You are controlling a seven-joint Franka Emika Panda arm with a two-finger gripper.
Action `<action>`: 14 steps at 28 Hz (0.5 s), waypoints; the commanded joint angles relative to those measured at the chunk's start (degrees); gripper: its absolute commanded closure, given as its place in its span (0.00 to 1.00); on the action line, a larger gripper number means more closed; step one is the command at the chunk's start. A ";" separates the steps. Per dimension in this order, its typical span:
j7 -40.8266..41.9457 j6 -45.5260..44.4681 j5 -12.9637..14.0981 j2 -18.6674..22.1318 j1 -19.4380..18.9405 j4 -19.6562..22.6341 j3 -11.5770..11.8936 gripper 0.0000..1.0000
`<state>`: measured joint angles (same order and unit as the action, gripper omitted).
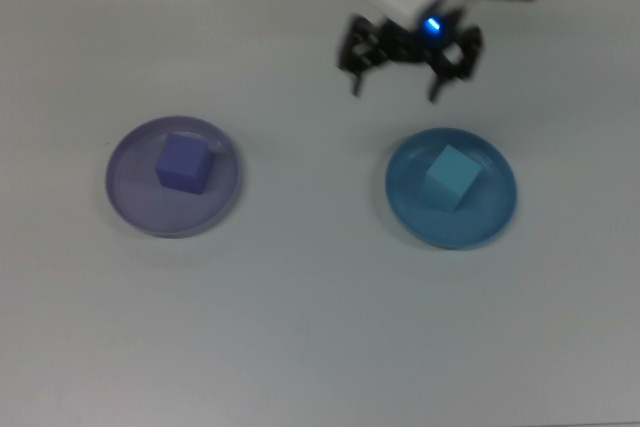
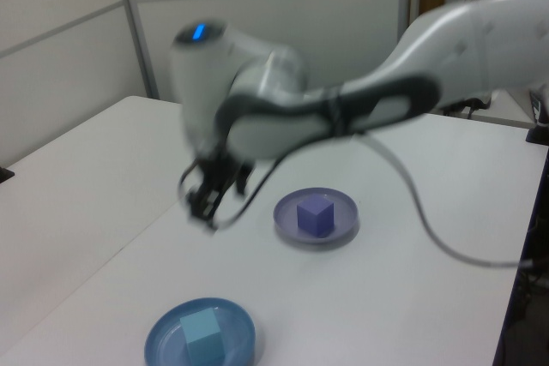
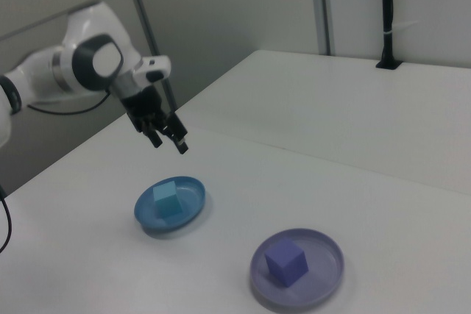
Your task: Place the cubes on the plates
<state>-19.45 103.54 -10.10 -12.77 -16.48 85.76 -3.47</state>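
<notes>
1. Two fingers of the tool are spread wide, holding nothing, raised above the bench.
2. Turquoise cube rests on the blue plate, below the tool.
3. Purple cube sits on the lavender plate, well apart from the tool.

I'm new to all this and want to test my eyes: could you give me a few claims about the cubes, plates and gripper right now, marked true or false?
1. The turquoise cube lies on the blue plate. True.
2. The gripper holds the purple cube. False: it is open and holds nothing, raised above the table.
3. The purple cube lies on the lavender plate. True.
4. One cube sits on the bare table. False: each cube is on a plate.
5. In the top view, the gripper is nearer the blue plate than the lavender one. True.
</notes>
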 commanded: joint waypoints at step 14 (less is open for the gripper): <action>12.06 -11.96 1.40 4.68 8.22 2.39 0.39 0.00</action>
<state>-9.51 92.15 -9.59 -9.33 -8.92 86.83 -3.37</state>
